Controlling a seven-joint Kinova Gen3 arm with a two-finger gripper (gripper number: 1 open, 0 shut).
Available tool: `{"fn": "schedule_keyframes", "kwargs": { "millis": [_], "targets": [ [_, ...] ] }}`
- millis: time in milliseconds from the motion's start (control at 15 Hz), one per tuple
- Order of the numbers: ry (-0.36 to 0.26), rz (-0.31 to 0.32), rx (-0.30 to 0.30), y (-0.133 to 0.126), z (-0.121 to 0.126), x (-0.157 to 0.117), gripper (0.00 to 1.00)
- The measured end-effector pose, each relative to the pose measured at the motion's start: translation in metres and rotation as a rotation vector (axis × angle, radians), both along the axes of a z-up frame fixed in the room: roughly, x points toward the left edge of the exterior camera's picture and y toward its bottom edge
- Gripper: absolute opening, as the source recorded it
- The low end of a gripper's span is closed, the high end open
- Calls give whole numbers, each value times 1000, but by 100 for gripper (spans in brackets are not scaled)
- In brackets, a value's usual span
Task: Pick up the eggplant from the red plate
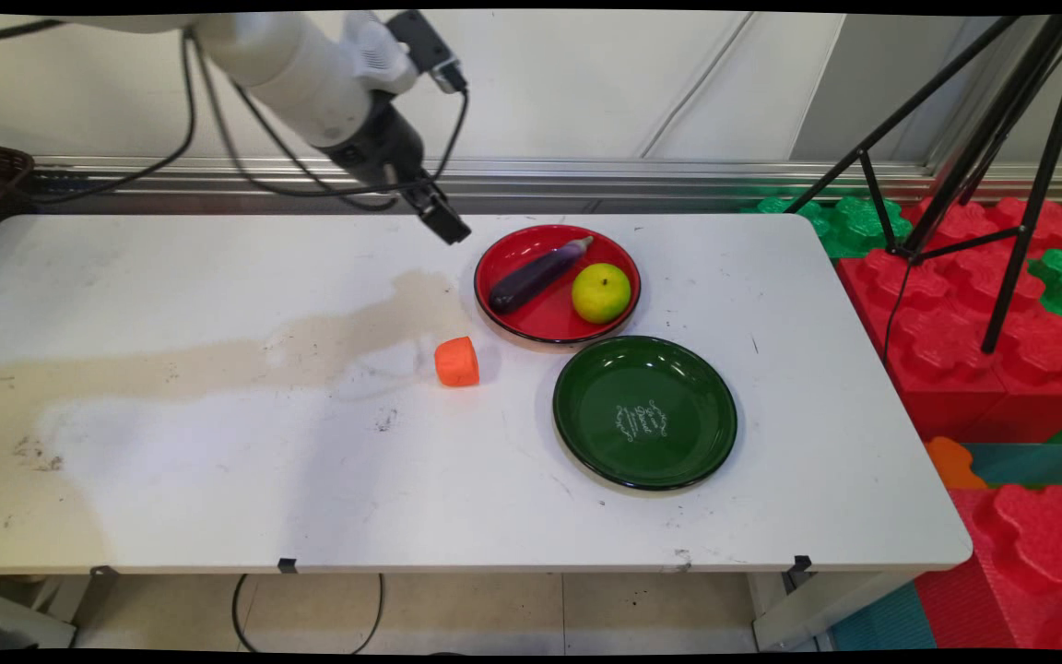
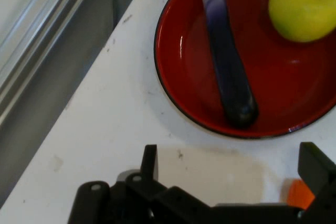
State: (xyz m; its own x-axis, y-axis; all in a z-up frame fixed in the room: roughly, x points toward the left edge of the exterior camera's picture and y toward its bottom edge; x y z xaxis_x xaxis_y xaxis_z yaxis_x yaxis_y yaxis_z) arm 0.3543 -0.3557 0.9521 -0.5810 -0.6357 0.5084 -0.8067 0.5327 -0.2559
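My black gripper (image 1: 446, 221) hangs open above the table's back part, just left of the red plate (image 1: 513, 254), holding nothing. On the red plate lie a purple eggplant (image 1: 536, 274) and a yellow-green apple (image 1: 601, 292). In the hand view the red plate (image 2: 178, 51) fills the upper right, with the eggplant (image 2: 228, 72) and the apple (image 2: 304, 6) on it. My gripper (image 2: 231, 169) shows two spread fingers at the bottom edge. An orange carrot piece (image 1: 456, 361) lies on the table in front of the red plate; the carrot piece (image 2: 300, 193) peeks out beside the right finger.
An empty green plate (image 1: 644, 410) sits right of the carrot piece, in front of the red plate. A brownish shadow (image 1: 218, 360) runs across the table's left half. A black tripod (image 1: 973, 166) and red and green foam blocks (image 1: 983, 304) stand off the table's right end.
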Motion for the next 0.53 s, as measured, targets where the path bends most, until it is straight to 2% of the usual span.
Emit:
{"fn": "schedule_keyframes", "kwargs": {
  "millis": [267, 533],
  "targets": [
    [16, 34, 48, -41, -22, -14, 100],
    [19, 42, 102, -81, -51, -30, 100]
  ]
}}
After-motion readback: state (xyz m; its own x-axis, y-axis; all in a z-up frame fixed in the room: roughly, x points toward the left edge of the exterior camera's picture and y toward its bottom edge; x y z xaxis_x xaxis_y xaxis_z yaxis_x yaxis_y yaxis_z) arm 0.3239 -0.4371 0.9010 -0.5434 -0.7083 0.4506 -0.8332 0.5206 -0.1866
